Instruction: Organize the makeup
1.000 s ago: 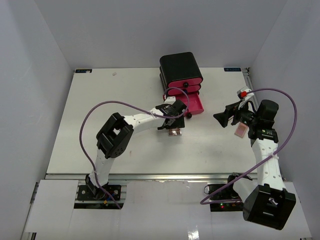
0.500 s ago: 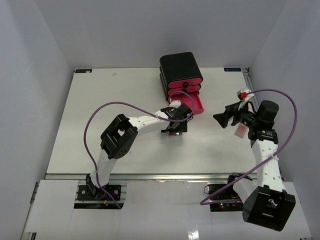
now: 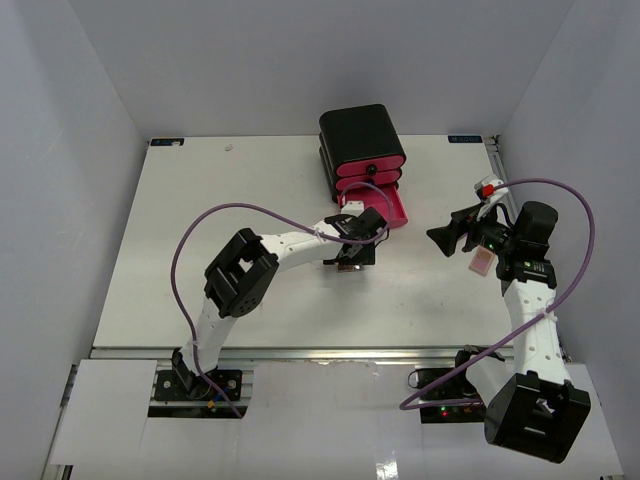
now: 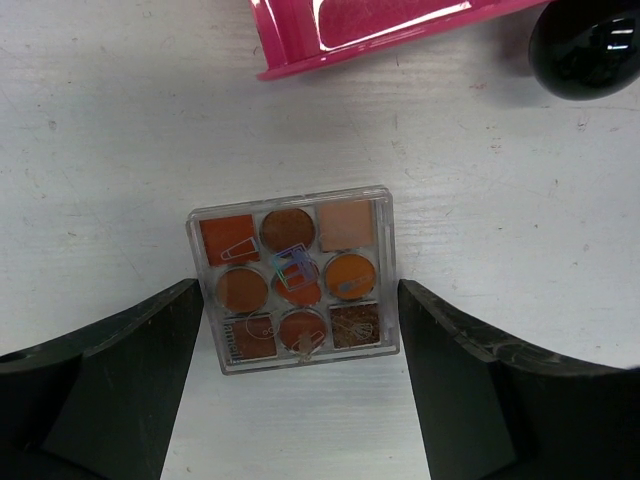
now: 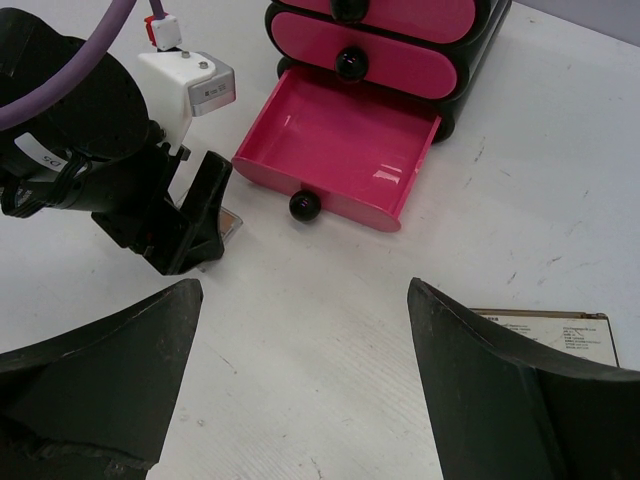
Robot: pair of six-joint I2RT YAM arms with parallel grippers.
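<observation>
A square clear palette (image 4: 292,290) with orange and brown pans lies flat on the white table, just in front of the open pink drawer (image 4: 370,25). My left gripper (image 4: 300,350) is open and low over it, with one finger on each side of the palette and a small gap on both sides. In the top view the left gripper (image 3: 348,260) covers most of the palette. My right gripper (image 5: 305,400) is open and empty above the table, at the right in the top view (image 3: 442,238). A flat pink compact (image 3: 482,262) lies beneath the right arm; a cream box with printed text shows in the right wrist view (image 5: 545,335).
The black box (image 3: 362,140) with three pink drawers stands at the back centre. Its bottom drawer (image 5: 345,150) is pulled out and looks empty, with its black knob (image 5: 305,205) facing forward. The left arm's purple cable (image 3: 230,215) loops over the table.
My left gripper has moved right and down over the palette, which now sits between its fingers. The right arm has stayed where it was.
</observation>
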